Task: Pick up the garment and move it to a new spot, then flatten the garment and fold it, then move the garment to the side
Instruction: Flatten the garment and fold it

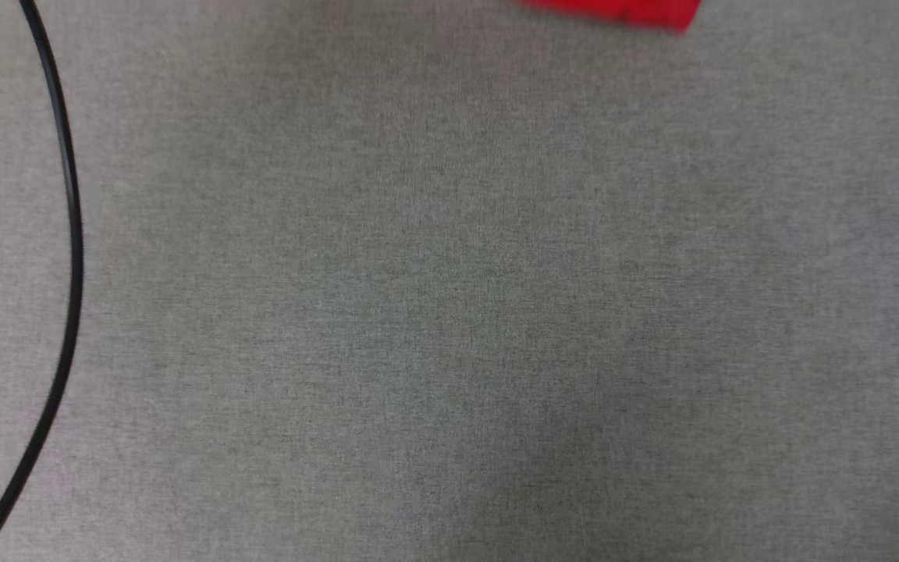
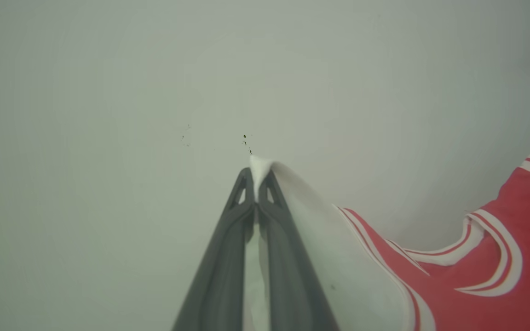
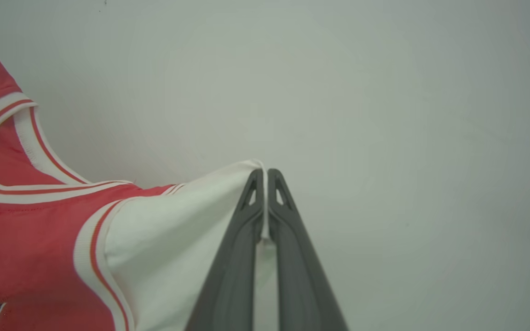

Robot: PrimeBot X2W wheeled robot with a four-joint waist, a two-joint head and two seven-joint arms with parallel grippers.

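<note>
Left claw [image 2: 256, 177] and right claw [image 3: 265, 174] are gripping the garment [image 3: 39, 239] by sleeves [image 3: 177, 230], carrying it; next, probably, laying flat.

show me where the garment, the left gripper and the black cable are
garment [image 3: 30, 248]: right wrist view, red chest panel
left gripper [image 2: 256, 177]: left wrist view, midway between its fingertips
black cable [image 1: 76, 234]: head view, middle of its curve
</note>
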